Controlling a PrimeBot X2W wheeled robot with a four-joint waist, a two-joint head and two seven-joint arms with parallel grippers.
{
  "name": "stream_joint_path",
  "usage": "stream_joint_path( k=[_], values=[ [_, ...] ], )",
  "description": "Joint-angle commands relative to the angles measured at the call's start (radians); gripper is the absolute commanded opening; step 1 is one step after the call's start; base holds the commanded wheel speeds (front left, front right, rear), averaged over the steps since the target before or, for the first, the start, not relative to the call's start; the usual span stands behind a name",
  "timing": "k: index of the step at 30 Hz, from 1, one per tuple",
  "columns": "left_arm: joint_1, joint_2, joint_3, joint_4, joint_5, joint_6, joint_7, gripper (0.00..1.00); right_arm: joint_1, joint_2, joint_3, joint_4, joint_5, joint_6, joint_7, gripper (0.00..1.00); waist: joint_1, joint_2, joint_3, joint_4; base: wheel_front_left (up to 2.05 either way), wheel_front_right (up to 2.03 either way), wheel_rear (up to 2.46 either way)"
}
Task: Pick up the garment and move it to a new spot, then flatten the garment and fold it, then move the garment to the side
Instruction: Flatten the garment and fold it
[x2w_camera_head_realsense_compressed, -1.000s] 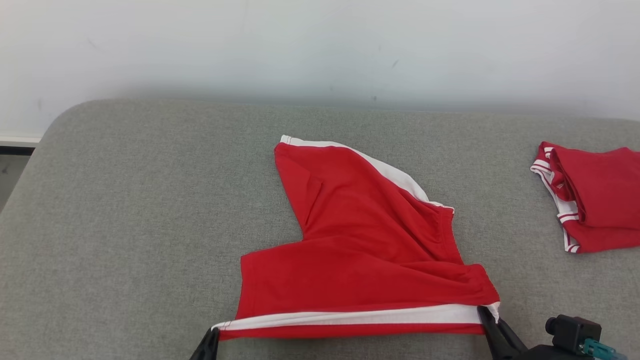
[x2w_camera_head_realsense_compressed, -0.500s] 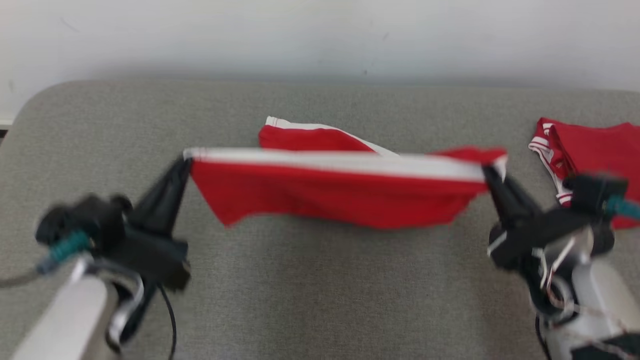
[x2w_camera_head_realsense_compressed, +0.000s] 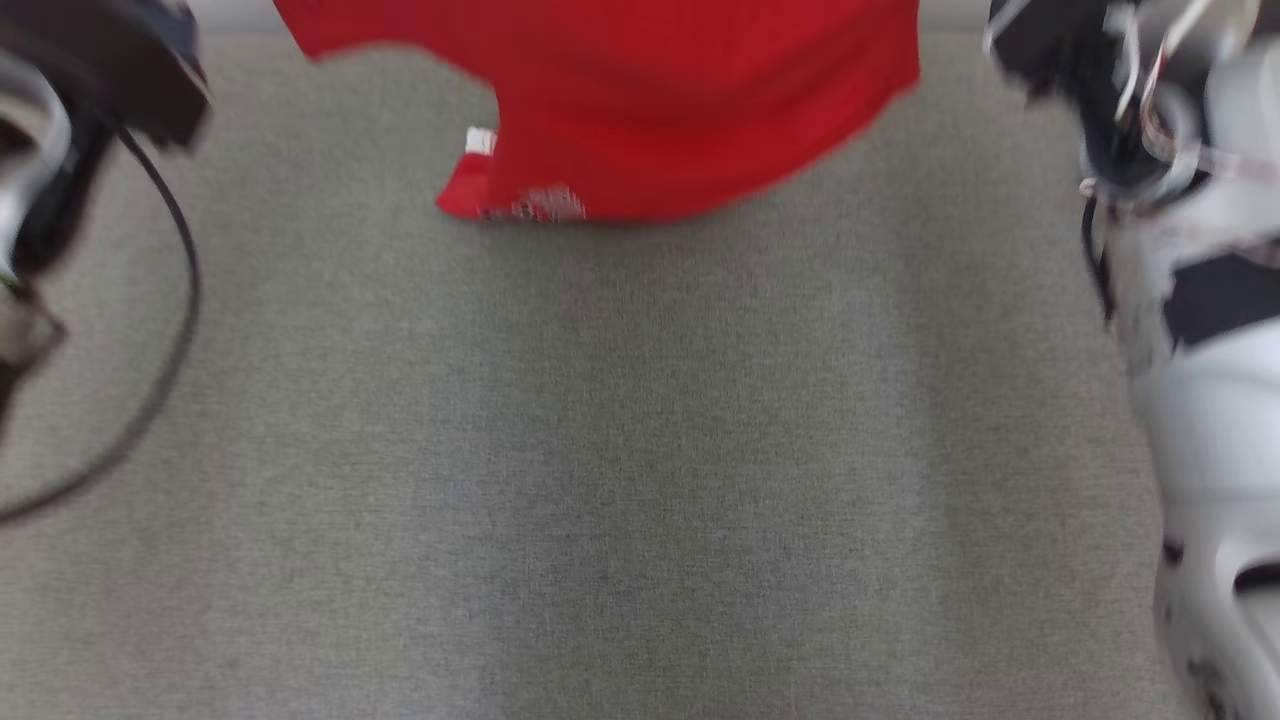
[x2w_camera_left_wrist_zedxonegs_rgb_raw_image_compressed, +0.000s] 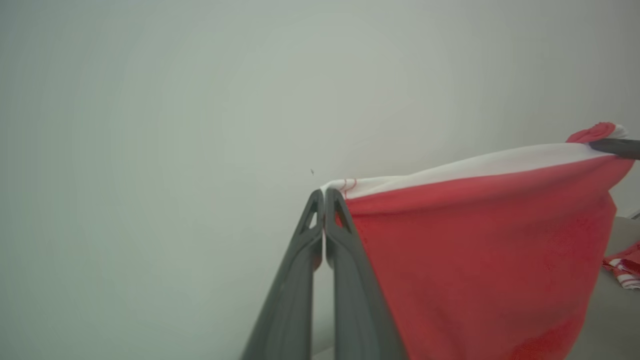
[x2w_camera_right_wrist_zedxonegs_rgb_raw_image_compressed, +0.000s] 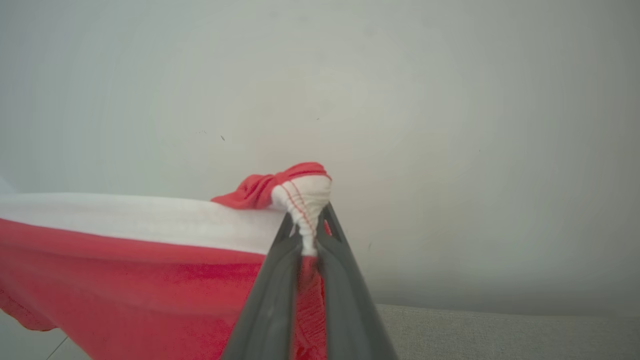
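— Over the pad (x2w_camera_head_realsense_compressed: 640, 450), toward its far side, the garment (x2w_camera_head_realsense_compressed: 640, 100) hangs stretched left to right by its white band.
— And the claws?
— The left gripper (x2w_camera_left_wrist_zedxonegs_rgb_raw_image_compressed: 324, 195) is pinched tight on the band's left corner, and the right gripper (x2w_camera_right_wrist_zedxonegs_rgb_raw_image_compressed: 307, 225) is clamped on the bunched right corner. The robot would do best to hold both level and taut, then lower the hem to the pad first so the cloth lays out flat.
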Motion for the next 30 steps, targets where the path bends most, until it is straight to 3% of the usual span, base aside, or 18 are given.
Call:
stream_joint_path(
  k=[1,7,15,22,30],
  values=[
    [-0.043,0.015,-0.008,0.021,-0.014,0.003,0.0,0.0,-0.045,0.003,-0.003,0.025,-0.01,-0.003,-0.005,0.0,-0.0004,-0.0002,0.063,-0.009,0.0,0.0,0.0],
    [-0.278,0.04,-0.078,0.163,-0.104,0.003,-0.008,0.0,-0.302,0.025,-0.002,0.209,-0.065,-0.003,-0.025,0.0,-0.0004,-0.0002,0.123,-0.009,0.0,0.0,0.0],
    [-0.543,0.048,-0.182,0.304,-0.146,0.003,-0.029,0.0,-0.603,0.06,-0.068,0.439,-0.157,-0.003,-0.091,0.0,-0.0004,-0.0002,0.187,-0.004,0.0,0.0,0.0],
    [-0.703,0.032,-0.274,0.38,-0.179,0.003,-0.075,0.0,-0.738,0.09,-0.11,0.573,-0.218,-0.003,-0.184,0.0,-0.0004,-0.0002,0.203,0.015,0.0,0.0,0.0],
    [-0.765,0.027,-0.369,0.438,-0.239,0.003,-0.119,0.0,-0.794,0.101,-0.116,0.66,-0.255,-0.003,-0.242,0.0,-0.0004,-0.0002,0.214,0.033,0.0,0.0,0.0]
  ],
)
